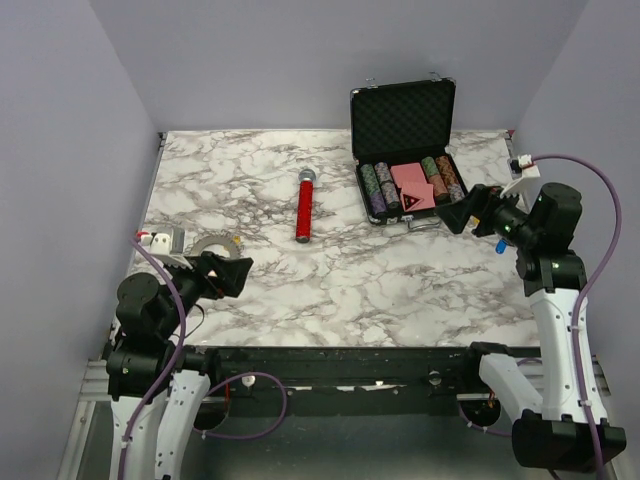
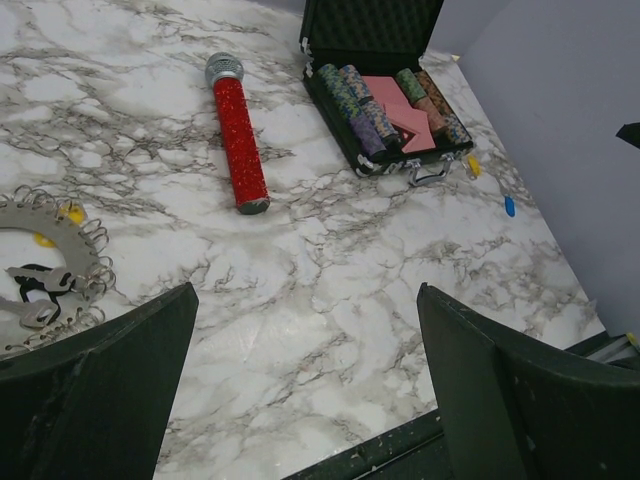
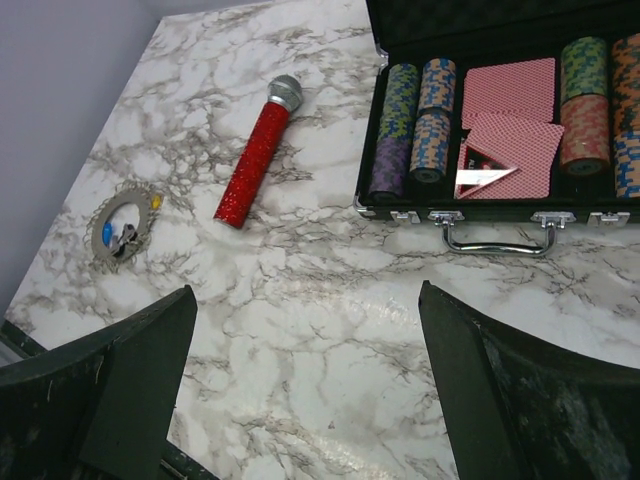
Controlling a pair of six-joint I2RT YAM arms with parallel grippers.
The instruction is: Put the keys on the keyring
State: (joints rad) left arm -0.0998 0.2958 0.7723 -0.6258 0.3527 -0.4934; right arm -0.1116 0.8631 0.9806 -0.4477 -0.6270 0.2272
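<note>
The keyring (image 2: 88, 243), a thin jagged grey loop with a small yellow tag (image 2: 70, 212), lies flat at the table's left side. Inside the keyring (image 3: 122, 228) rest the keys: a black-headed one (image 2: 35, 283) and a blue-headed one (image 3: 107, 232). In the top view my left arm partly hides the keyring (image 1: 212, 243). My left gripper (image 2: 305, 300) hovers open just right of it, over bare marble, with nothing between the fingers. My right gripper (image 3: 307, 300) is open and empty above the table near the case's handle. From above, the left gripper (image 1: 232, 272) and right gripper (image 1: 462, 212) are far apart.
A red glittery microphone (image 1: 304, 205) lies mid-table. An open black case (image 1: 405, 170) with poker chips and cards stands at the back right. A small blue piece (image 2: 509, 206) and a yellow one (image 2: 474, 165) lie on the marble beside the case. Walls close in left and right.
</note>
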